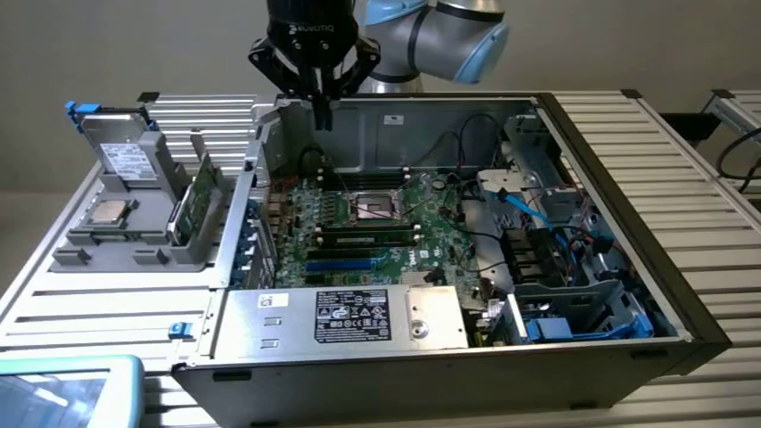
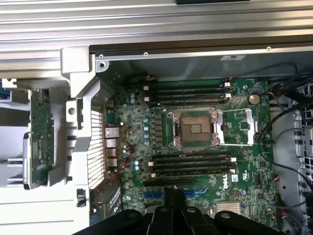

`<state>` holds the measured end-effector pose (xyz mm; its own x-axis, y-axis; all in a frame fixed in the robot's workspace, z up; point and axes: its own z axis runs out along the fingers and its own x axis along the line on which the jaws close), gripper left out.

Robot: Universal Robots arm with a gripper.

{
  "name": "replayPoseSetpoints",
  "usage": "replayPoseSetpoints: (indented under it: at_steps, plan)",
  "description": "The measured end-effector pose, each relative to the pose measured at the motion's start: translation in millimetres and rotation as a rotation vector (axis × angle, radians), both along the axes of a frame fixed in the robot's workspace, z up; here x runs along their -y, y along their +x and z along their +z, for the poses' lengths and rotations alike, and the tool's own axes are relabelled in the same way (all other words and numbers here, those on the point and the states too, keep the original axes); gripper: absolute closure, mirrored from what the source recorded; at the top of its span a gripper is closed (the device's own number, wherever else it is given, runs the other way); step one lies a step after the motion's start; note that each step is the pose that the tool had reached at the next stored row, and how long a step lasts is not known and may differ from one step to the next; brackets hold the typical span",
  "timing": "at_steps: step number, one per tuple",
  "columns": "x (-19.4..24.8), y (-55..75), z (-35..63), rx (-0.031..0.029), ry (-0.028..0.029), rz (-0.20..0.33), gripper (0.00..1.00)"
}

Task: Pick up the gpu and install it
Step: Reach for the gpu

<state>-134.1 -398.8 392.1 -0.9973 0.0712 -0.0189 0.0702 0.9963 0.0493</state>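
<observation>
End effector [image 1: 321, 118]: clenched, empty — over the case [image 1: 398, 111].
gpu [image 1: 202, 194]: upright in rack [image 1: 119, 239], exterior view's left — best approached squarely, gripped by top edge.

- I see open room above the green motherboard [image 1: 443, 234] in the grey metal case [image 1: 393, 383].
- Its vented side wall [image 2: 93, 147] stands between that board and the thin green gpu [image 1: 202, 192].

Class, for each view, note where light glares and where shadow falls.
Exterior view: the ribbed table shines pale, the computer case lies shaded inside. Wrist view: the table is washed bright, the gripper shows as a dark silhouette.
</observation>
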Motion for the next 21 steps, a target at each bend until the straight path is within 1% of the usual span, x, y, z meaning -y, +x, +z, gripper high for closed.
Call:
replayPoseSetpoints:
  at_steps: [3, 4, 5, 6, 7, 10, 11, 12, 13, 15, 16, 21]
  plan:
    - [0.0, -13.5, -1.6, 0.0002, 0.0008, 0.0, 0.69]
    - [0.0, -18.0, -2.5, 0.0004, 0.0008, 0.0, 0.69]
    - [0.0, -22.6, -3.5, 0.0005, 0.0008, 0.0, 0.63]
    - [0.0, -27.1, -4.4, 0.0005, 0.0008, 0.0, 0.63]
    - [0.0, -31.6, -5.5, 0.0006, 0.0008, 0.0, 0.56]
    - [-0.2, -45.3, -9.2, 0.001, 0.0009, 0.0, 0.55]
    - [-0.4, -50.0, -10.4, 0.001, 0.0009, 0.0, 0.49]
    - [-0.9, -54.4, -11.4, 0.001, 0.0009, 0.0, 0.49]
    - [-1.8, -58.8, -12.3, 0.001, 0.0009, 0.0, 0.37]
    - [-4.0, -68.0, -14.1, 0.001, 0.0009, 0.0, 0.37]
    - [-5.2, -72.6, -15.0, 0.0009, 0.0009, 0.0, 0.31]
    - [-10.7, -95.4, -19.5, 0.0009, 0.0008, 0.0, 0.31]
